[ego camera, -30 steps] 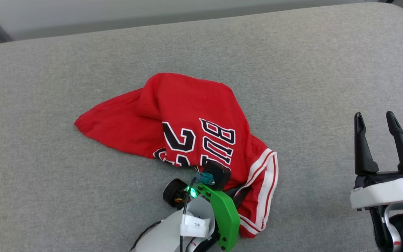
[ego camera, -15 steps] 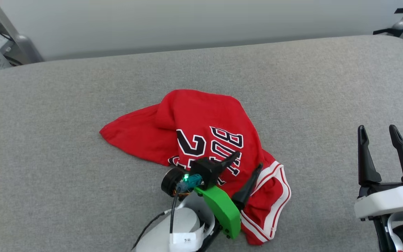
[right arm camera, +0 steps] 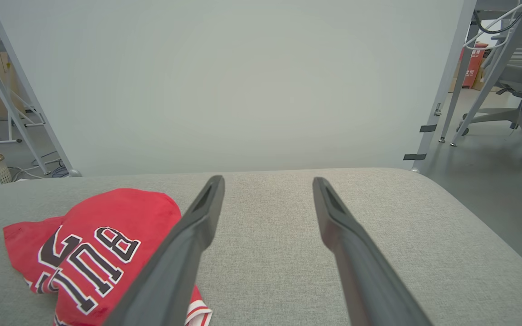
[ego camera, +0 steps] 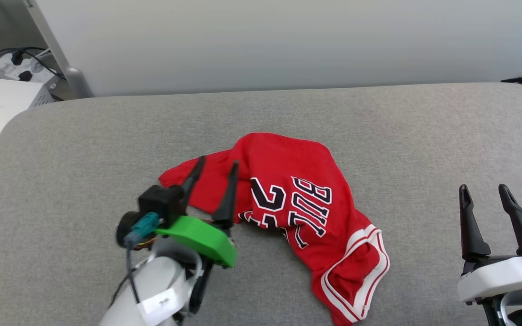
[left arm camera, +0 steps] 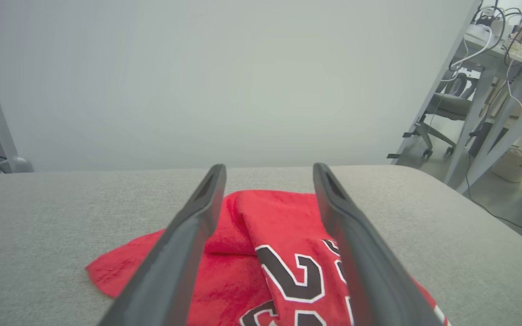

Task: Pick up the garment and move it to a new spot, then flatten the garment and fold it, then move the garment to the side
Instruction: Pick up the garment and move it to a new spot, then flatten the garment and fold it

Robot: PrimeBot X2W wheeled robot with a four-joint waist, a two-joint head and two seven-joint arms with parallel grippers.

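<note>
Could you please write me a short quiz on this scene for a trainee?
1. True or false: the left gripper is shut on the shirt.
2. The shirt lies: A, neatly folded; B, crumpled on the grey surface; C, hanging from a gripper.
3. Which gripper is farther from the shirt?
Key: 1 false, the left gripper is open; 2 B; 3 the right gripper.

Bright even light, soft faint shadows, sharp focus, wide-angle edge bending
</note>
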